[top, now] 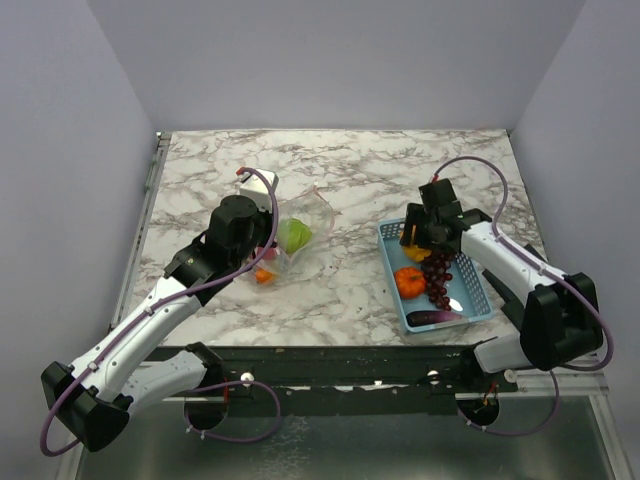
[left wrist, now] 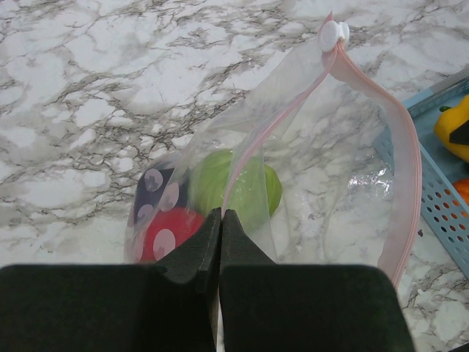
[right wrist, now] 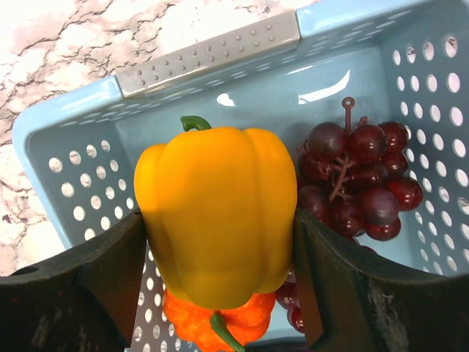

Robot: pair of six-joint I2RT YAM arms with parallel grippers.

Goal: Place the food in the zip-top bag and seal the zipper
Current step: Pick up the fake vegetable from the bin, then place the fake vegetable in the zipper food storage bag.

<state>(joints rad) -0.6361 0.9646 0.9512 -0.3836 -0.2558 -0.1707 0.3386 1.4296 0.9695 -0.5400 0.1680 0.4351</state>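
Left gripper (left wrist: pixel 220 217): fingers pressed together, pinching the near lip of the zip-top bag (left wrist: pixel 322 183) right at the zipper (left wrist: pixel 407 147). The bag lies left of centre on the marble table (left wrist: pixel 88 88), mouth propped open toward the basket. Already inside are a green piece (left wrist: pixel 245 183) and a red white-spotted piece (left wrist: pixel 172 233). The white slider (left wrist: pixel 333 34) sits at the strip's far end.

Right gripper (right wrist: pixel 220 273) clamps the yellow pepper (right wrist: pixel 216 213) by its sides over the blue basket (right wrist: pixel 66 154); can't tell if it's lifted clear. Grapes (right wrist: pixel 359 180), an orange pumpkin-like piece (right wrist: pixel 209 323) and the eggplant (top: pixel 434 317) are in the basket.

Risks, as I judge them:
- The pepper looks wide for a mouth held on one side only.
- The floppy free lip could fold in, so the pepper lands on the film or shoves the bag out of the pinch.
- The smooth pepper skin could slide between the fingers during the carry.
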